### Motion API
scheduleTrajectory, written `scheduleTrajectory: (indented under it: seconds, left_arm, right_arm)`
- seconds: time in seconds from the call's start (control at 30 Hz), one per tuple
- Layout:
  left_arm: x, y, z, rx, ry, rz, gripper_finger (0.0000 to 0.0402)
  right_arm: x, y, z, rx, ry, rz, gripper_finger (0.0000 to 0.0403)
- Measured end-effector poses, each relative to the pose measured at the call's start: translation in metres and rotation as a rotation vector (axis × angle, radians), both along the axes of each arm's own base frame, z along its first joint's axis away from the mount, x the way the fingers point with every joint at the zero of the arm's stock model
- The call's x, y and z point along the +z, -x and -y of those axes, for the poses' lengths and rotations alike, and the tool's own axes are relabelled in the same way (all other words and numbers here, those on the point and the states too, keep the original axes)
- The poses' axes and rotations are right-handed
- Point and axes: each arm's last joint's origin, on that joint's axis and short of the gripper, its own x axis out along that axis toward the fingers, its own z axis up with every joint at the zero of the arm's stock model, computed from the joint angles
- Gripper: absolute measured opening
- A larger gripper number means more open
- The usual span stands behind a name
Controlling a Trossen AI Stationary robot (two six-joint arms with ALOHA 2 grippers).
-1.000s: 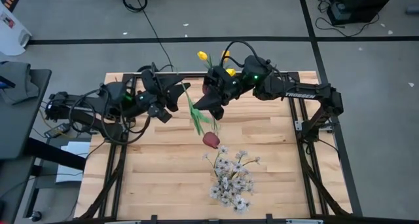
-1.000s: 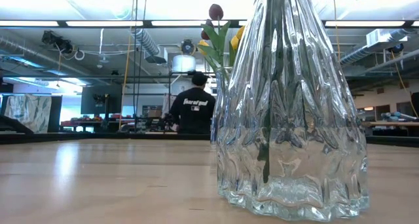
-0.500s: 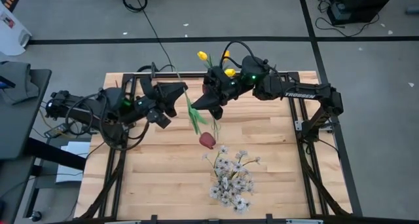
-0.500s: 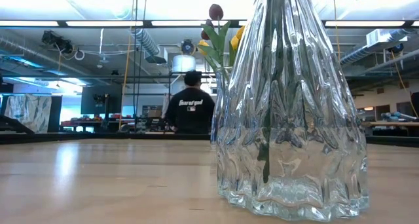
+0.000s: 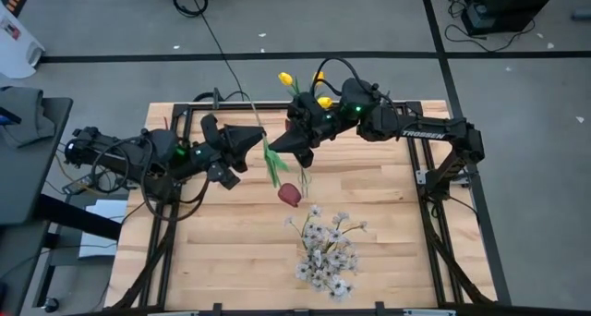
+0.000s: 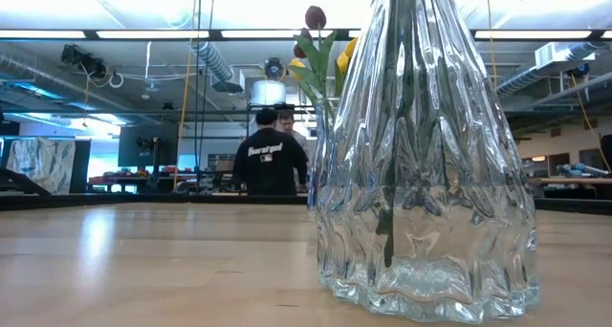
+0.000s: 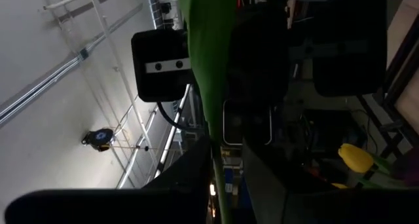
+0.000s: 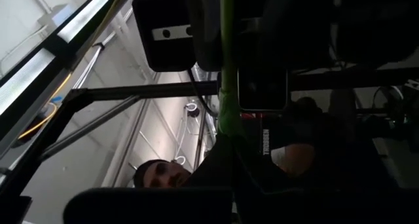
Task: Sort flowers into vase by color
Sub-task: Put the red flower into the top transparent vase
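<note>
Maroon tulip held aloft over mid-worktop, bloom hanging toward the near side, green stem and leaves running up toward the far edge. Bloom shifted slightly left and farther from the white blossom spray compared with one second ago. Both grippers on the stem: left gripper closing on it near its far end, pulled back leftward over the last second; right gripper closed on it just beside, position unchanged. Yellow tulips standing at the far edge, vase beneath them hidden by the right arm. Judged a handover in progress, tulip not yet vased. White spray standing in the near glass vase. Worktop otherwise bare.
</note>
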Motion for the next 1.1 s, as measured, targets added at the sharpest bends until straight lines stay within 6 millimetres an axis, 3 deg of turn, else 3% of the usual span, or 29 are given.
scheduleTrajectory:
  seconds: [0.7,1.1]
  left_arm:
    - [0.0006,0.0008,0.0009,0.019,0.01,0.006,0.0089]
    - [0.0004,0.001,0.0004,0.038,0.015,0.004,0.0009]
  right_arm:
    - [-0.0044,-0.0011,0.0001,-0.012,0.001,-0.044,0.0005]
    - [-0.0044,-0.0013,0.0003,-0.02,-0.002,-0.045,0.0005]
